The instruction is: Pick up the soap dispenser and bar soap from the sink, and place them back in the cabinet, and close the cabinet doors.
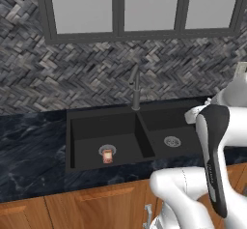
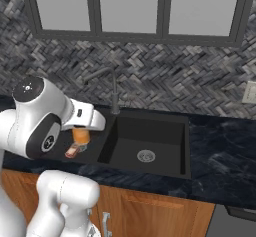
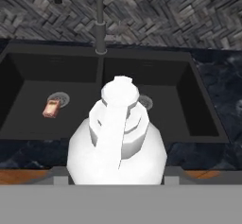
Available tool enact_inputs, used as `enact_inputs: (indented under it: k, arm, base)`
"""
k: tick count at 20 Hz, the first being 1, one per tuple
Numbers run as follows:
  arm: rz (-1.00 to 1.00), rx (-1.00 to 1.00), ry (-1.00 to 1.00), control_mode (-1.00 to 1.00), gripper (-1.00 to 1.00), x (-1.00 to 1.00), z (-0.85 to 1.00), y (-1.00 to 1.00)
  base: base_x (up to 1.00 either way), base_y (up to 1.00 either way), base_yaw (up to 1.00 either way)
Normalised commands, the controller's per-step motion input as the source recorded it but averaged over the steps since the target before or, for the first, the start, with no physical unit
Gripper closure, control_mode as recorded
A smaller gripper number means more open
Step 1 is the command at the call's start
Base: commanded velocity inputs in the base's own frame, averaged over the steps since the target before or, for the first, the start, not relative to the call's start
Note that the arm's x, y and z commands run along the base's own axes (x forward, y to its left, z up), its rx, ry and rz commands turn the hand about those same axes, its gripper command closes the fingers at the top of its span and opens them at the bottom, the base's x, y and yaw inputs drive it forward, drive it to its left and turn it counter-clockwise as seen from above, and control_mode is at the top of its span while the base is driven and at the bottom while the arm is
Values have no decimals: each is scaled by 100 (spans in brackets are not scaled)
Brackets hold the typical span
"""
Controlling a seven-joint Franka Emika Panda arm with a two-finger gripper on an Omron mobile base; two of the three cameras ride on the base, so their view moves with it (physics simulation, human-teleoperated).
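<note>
We judge the jaws clamped on the orange-amber soap dispenser with white pump top (image 3: 118, 133), apparently lifted; slippage risks dropping it short of the reddish-brown bar soap (image 1: 108, 156) in the black sink (image 1: 82, 126).

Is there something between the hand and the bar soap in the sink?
Yes: the soap dispenser sits in the hand itself. The bar soap lies uncovered by the left drain of the sink.
</note>
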Motion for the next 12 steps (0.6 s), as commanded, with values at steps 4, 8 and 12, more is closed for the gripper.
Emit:
enact_inputs:
  k: [4,8,12]
  arm:
    - [1,0,0,100,100,-23,0,8]
    - [0,0,0,100,100,0,0,0]
    - [0,0,0,100,100,0,0,0]
  base:
    - [-9,0,0]
    - [-46,-22,-24]
    - [-43,-26,-45]
